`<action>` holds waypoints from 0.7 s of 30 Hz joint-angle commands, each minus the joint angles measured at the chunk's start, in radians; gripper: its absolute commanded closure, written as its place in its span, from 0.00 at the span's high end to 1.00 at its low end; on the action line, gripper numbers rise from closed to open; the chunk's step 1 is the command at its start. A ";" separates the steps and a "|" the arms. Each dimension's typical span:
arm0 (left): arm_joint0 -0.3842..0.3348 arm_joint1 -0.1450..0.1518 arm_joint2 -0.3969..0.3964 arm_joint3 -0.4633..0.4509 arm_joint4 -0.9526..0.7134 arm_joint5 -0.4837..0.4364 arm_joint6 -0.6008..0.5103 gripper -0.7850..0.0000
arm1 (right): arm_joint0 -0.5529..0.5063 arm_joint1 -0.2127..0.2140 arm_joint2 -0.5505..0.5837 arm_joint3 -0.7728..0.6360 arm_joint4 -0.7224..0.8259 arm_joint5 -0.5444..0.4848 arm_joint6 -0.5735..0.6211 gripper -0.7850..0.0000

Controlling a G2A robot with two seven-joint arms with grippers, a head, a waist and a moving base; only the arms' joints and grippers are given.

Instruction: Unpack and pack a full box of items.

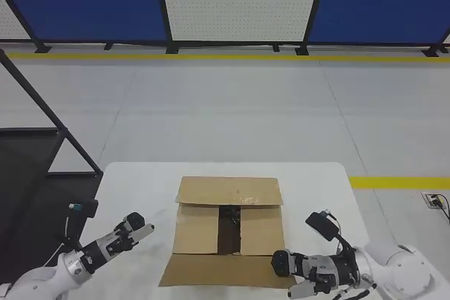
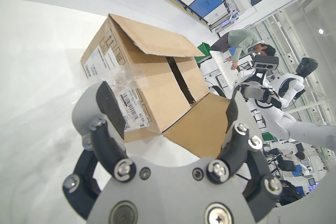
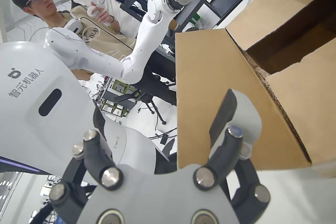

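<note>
You've got one cardboard box (image 1: 199, 232), one white table (image 1: 135, 180) and two grippers to work with. The box is plain brown corrugated card. It has white barcode labels (image 2: 131, 107) and scraps of clear tape (image 2: 123, 79) on its left end.

It has four flaps. The far flap (image 1: 229, 190) leans in over the box and the near flap (image 1: 217, 271) is laid out toward the table's near edge. The two side flaps (image 1: 261, 231) are folded in, with a dark slot (image 1: 229, 229) between them.

The box sits mid-table with its opening facing up. Its long axis runs along the near edge, and the slot runs across that.

Your left gripper (image 1: 141, 227) is by the table's left edge, apart from the box, with its jaws spread wide on nothing. Your right gripper (image 1: 291, 276) is at the near flap's right corner, jaws also spread. One of its fingers (image 3: 233, 114) lies over the flap, but you can't tell if it's touching.
</note>
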 commanded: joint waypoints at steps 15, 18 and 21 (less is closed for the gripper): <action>0.000 0.000 0.000 0.000 0.000 0.000 0.000 1.00 | 0.057 0.052 -0.176 0.111 -0.044 -0.095 -0.096 1.00; 0.000 0.000 0.000 0.000 0.000 0.000 0.000 1.00 | 0.079 0.054 -0.206 0.143 -0.059 -0.108 -0.108 1.00; 0.000 0.000 0.000 0.000 0.000 0.000 0.000 1.00 | 0.097 0.055 -0.236 0.166 -0.072 -0.121 -0.121 1.00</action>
